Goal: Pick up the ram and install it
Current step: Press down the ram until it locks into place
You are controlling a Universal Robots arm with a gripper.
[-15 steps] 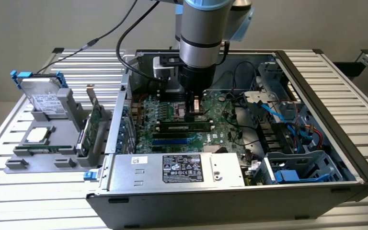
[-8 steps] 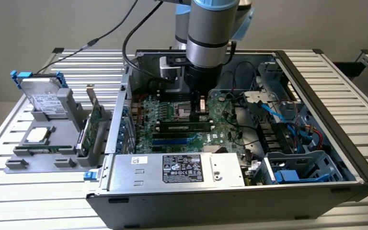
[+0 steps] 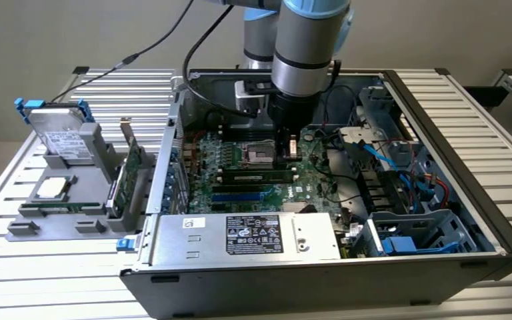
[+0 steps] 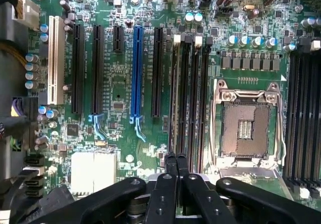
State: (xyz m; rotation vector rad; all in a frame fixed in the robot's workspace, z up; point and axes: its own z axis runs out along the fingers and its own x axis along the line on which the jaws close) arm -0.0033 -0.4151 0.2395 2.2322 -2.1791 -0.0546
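The gripper (image 4: 176, 164) hangs low inside the open computer case (image 3: 434, 120), its two black fingers (image 4: 170, 171) pressed together with no gap showing between the tips in the wrist view, and nothing visibly pinched between them. The fingertips sit directly over the bank of black memory slots (image 4: 189, 93) on the green motherboard (image 4: 115, 93), just beside the empty processor socket (image 4: 247, 126) with its metal frame. In the exterior view the gripper (image 3: 287, 152) is poised right above the board, next to that socket (image 3: 258, 154). Just in front of it, toward the power supply (image 3: 247, 237), the ram (image 3: 254, 177) lies seated lengthwise in a slot, a thin dark green stick level with the board; whether its latches are closed cannot be told. Beyond the fingers in the wrist view run the long expansion slots, one of them blue (image 4: 137, 73) and one white (image 4: 55, 61). Further out, to the exterior view's left and outside the case, a grey parts holder (image 3: 61, 200) stands on the slatted table (image 3: 25, 280), carrying a hard drive (image 3: 61, 137), a small square silver processor (image 3: 51, 187) and an upright green expansion card (image 3: 133, 175).
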